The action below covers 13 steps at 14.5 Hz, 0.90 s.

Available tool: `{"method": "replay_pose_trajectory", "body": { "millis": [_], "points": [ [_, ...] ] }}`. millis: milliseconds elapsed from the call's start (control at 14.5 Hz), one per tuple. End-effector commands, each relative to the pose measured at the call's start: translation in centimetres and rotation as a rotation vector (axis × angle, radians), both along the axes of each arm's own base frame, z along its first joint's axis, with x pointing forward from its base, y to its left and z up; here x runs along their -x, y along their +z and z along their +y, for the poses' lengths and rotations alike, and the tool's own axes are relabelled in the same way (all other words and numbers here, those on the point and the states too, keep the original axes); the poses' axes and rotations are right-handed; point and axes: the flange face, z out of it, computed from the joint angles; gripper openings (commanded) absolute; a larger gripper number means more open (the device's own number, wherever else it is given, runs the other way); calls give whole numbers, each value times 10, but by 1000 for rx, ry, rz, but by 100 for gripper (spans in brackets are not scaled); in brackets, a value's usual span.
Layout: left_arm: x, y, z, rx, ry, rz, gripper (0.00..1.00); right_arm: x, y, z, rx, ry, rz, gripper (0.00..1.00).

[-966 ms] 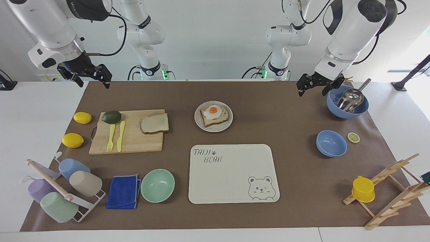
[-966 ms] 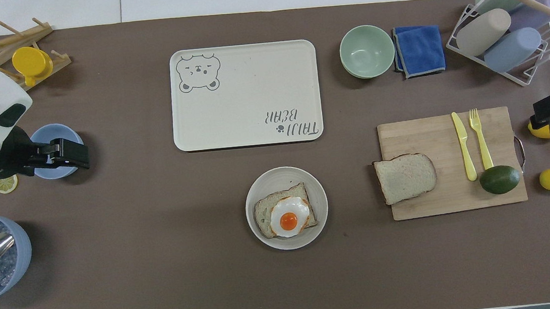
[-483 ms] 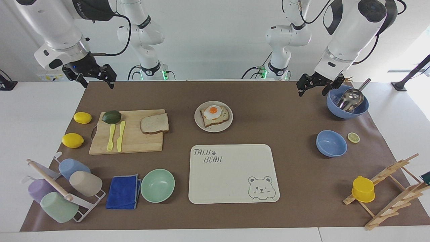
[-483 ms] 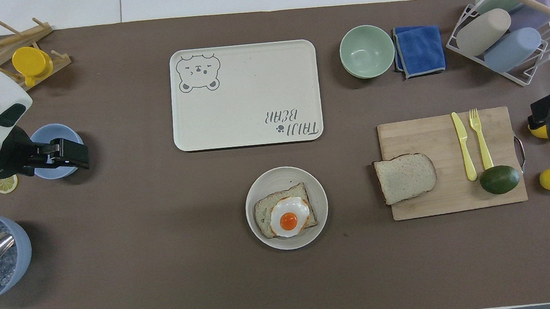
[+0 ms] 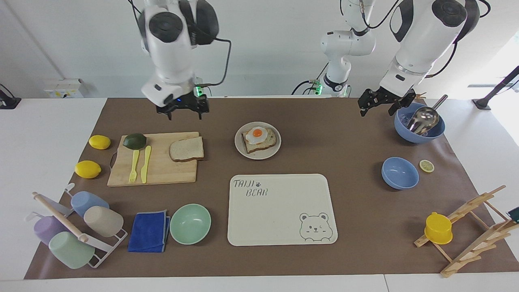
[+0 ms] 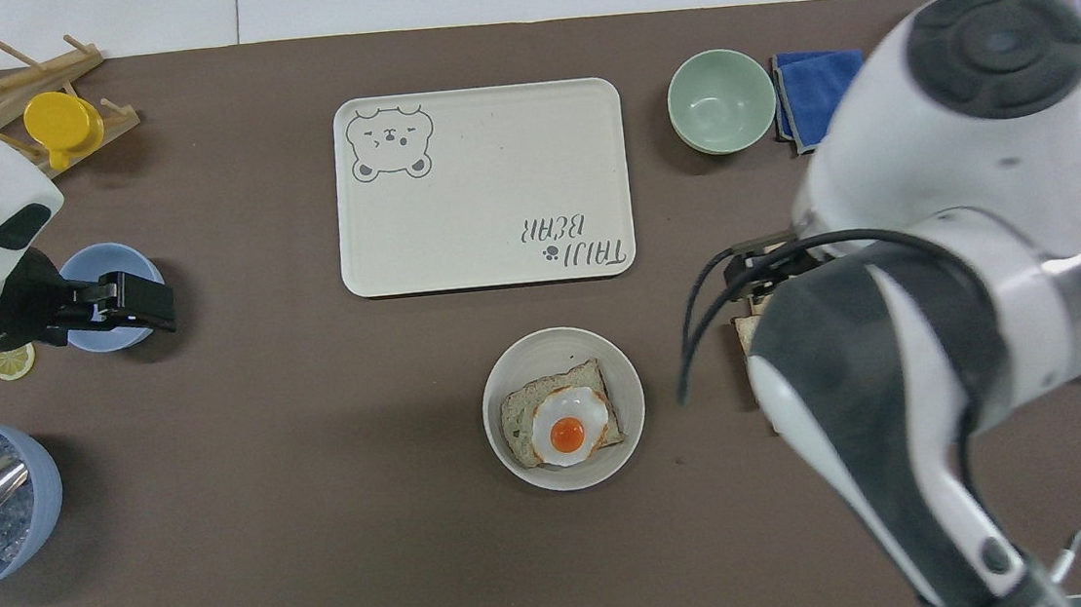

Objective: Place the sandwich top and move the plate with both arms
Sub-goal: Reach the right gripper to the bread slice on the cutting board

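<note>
Above, over the desk (image 5: pixel 344 134), the right tool (image 5: pixel 184 113) hung open and empty above the mat near the cutting board (image 5: pixel 156 164) bearing the sandwich top (image 5: pixel 186 149), the left tool (image 5: pixel 385 104) waited open beside a blue bowl (image 5: pixel 419 123), and the plate (image 5: pixel 258 140) held egg toast.

Two white jointed arms (image 5: pixel 421 36) with dark round joint caps, trailing black cables, black two-finger grippers
</note>
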Motion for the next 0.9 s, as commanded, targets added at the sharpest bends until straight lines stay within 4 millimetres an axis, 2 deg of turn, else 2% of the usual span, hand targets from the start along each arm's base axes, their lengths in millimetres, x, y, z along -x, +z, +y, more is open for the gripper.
{"method": "replay_pose_trajectory", "body": {
  "millis": [0,138,207,276,414,552,690,759,828],
  "points": [
    [4,3,3,-8,-4,-11,100,10,-87,43,140,74,-9,100],
    [4,3,3,-8,-4,-12,100,37,-146,52,263,100,-7,100],
    [4,3,3,-9,-4,-13,100,48,-170,60,318,117,2,100],
    [4,3,3,-9,-4,-13,100,54,-187,58,370,147,1,100],
    [4,3,3,-9,-4,-13,100,54,-195,50,400,170,-8,100],
    [4,3,3,-9,-4,-13,100,63,-217,35,429,191,12,100],
    [4,3,3,-8,-4,-12,100,66,-222,30,429,194,17,100],
    [4,3,3,-9,-4,-13,100,64,-223,23,435,185,28,99],
    [4,3,2,-8,-5,-12,100,67,-226,20,437,184,34,93]
  ]
}}
